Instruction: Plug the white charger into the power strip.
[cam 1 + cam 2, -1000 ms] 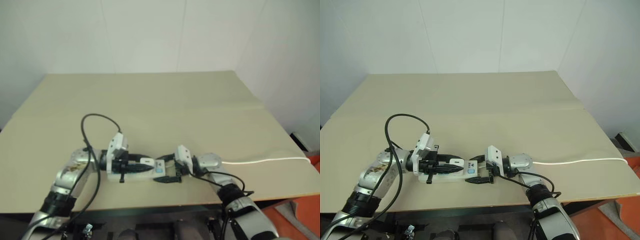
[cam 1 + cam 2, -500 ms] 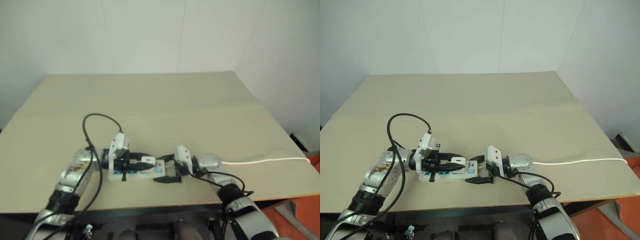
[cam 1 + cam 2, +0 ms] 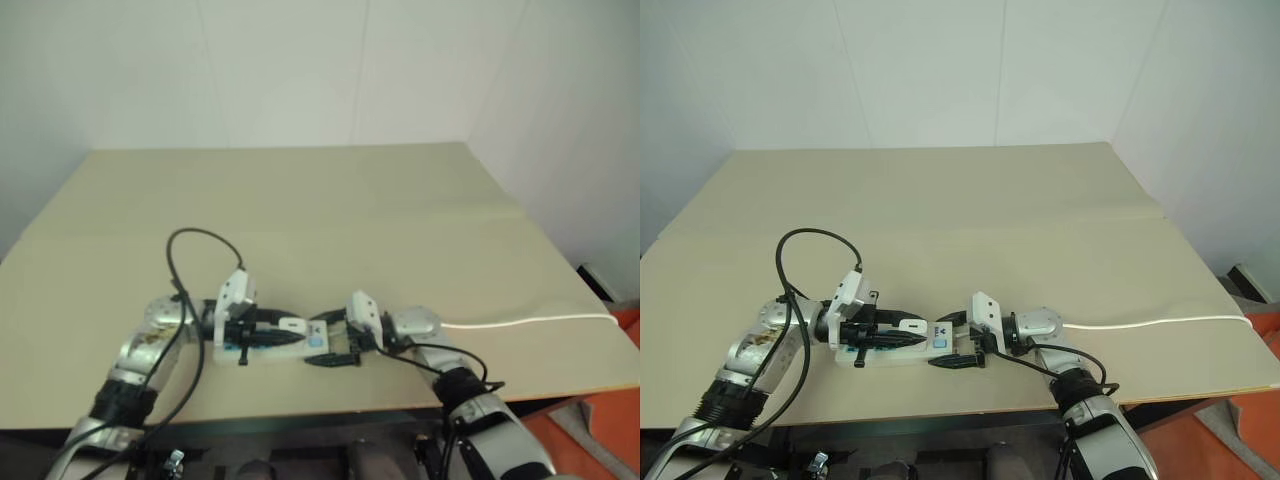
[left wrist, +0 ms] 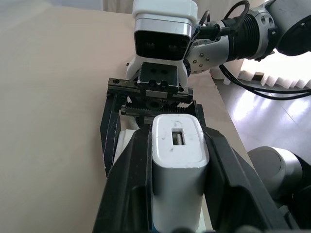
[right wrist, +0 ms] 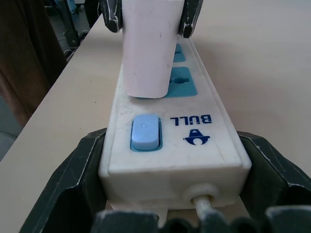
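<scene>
The left claw is clamped on the white charger. The right claw hugs the end of the power strip on the bench. Blue letters there spell "BULL", beside the blue switch.

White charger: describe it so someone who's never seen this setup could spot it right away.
Start at the tan table and go to its near edge, where the two grippers meet over the power strip. The white charger is the small rounded white block clamped between the left gripper's black fingers, standing on the strip. Unlike the strip, it is short, plain, with no blue sockets or switch.
</scene>
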Available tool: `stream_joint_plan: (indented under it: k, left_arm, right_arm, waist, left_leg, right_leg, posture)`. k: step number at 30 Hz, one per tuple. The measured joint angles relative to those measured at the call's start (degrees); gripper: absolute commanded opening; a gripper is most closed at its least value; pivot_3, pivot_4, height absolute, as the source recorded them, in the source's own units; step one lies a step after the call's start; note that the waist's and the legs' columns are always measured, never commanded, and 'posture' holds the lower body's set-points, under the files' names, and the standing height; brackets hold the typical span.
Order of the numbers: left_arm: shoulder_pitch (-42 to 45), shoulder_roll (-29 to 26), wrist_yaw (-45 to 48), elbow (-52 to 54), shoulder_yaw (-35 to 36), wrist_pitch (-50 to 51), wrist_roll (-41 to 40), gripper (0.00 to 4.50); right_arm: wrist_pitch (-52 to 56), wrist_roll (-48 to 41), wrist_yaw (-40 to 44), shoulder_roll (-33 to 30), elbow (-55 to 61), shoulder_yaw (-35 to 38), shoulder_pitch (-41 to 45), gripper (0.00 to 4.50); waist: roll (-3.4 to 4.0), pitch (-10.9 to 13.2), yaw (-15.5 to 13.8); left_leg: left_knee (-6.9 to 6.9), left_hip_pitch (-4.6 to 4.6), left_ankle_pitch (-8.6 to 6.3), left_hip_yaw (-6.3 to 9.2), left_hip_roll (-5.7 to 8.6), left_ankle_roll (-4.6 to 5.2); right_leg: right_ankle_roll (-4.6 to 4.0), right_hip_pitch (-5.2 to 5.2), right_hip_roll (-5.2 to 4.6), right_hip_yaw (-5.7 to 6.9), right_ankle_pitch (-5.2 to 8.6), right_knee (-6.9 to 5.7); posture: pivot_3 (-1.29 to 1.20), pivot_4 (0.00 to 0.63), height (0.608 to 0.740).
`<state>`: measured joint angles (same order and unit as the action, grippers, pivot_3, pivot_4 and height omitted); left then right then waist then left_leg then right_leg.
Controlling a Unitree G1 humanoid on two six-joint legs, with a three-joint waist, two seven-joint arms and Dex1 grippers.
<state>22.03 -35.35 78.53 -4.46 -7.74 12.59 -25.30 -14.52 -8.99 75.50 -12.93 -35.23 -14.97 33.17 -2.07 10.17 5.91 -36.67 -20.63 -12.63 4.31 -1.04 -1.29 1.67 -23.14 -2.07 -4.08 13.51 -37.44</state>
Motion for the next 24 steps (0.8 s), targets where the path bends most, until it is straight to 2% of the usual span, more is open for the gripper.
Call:
stream_joint_plan:
  k: [6,15,24]
  left_arm:
    - [-2.02,-2.74,0.35,0.73,0.14,-1.59,-0.01,1.03]
    - [-2.71,-3.19,-0.25,1.01,-0.04,-2.39,0.00,1.03]
    - [0.56,-3.19,0.39,-0.15,-2.84,-2.44,1.36,1.03]
  right_arm:
    - [0.05,0.44,0.00,0.38,0.25,-0.38,-0.01,3.43]
    - [0.10,0.81,0.00,0.65,0.20,-0.43,0.08,3.43]
    - [0.41,0.85,0.02,0.28,-0.12,-0.27,0.08,3.43]
  waist:
    - [0.00,0.00,0.07]
    - [0.00,0.00,0.05]
    - [0.00,-0.03,-0.37]
  left_leg:
    - [0.27,0.25,0.00,-0.04,-0.04,-0.01]
    - [0.34,0.32,0.00,-0.05,-0.16,-0.01]
    - [0.33,0.37,0.00,-0.05,-0.16,-0.01]
  right_leg:
    - [-0.16,0.05,0.06,-0.05,0.12,-0.03]
    - [-0.22,0.05,0.21,-0.09,0.16,-0.04]
    - [-0.22,0.16,0.23,-0.08,0.17,0.02]
  posture:
    - [0.00,0.150,0.740]
    - [0.00,0.150,0.740]
    - [0.00,0.150,0.740]
